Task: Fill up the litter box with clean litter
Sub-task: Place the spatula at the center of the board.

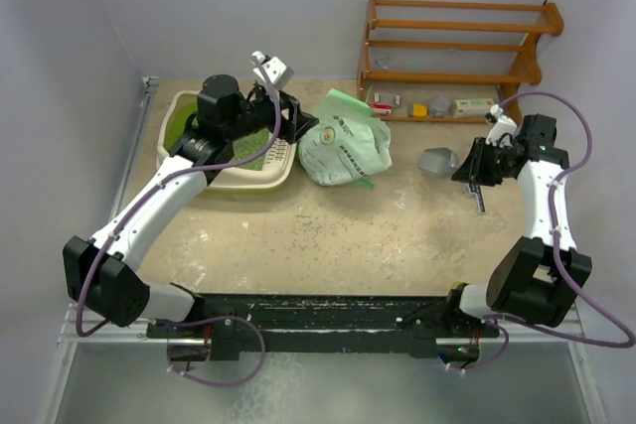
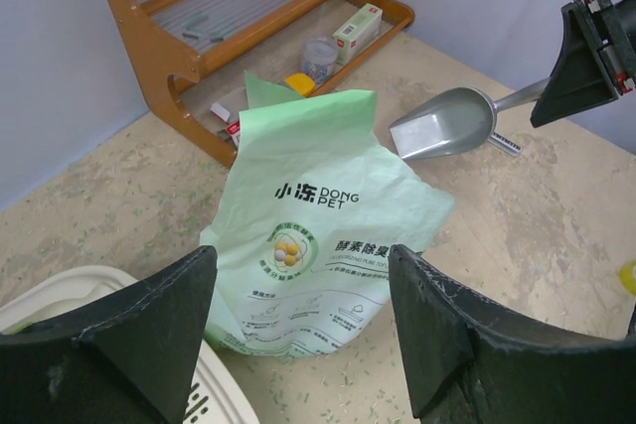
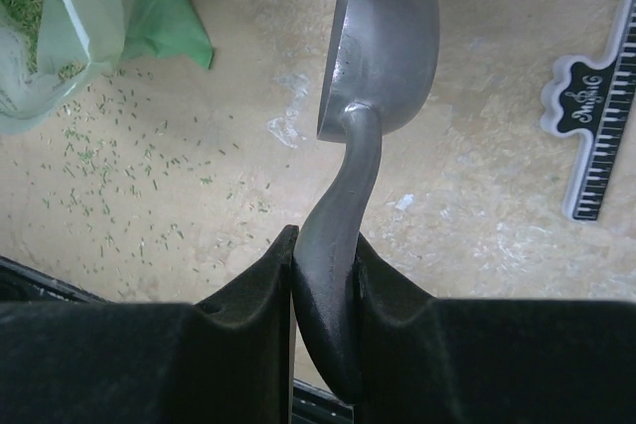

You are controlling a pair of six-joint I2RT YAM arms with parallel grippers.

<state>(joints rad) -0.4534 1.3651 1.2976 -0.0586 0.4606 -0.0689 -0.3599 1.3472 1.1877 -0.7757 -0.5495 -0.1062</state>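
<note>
Litter box: cream rim, lime-grn inside. Litter: dk grn pellets. Table: beige, mottled, grn specks. Bag: pale grn, blk lettering, white/yellow round emblem. Scoop: dull silver-gry. Shelf: orange-brn wood. Ruler: blk, white tick marks.

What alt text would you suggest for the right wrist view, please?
The right tool grips the curved handle of a grey metal scoop, bowl pointing away. Scattered green litter pellets dot the beige table at picture left, beside a pale green bag; a black music ruler lies at right.
</note>
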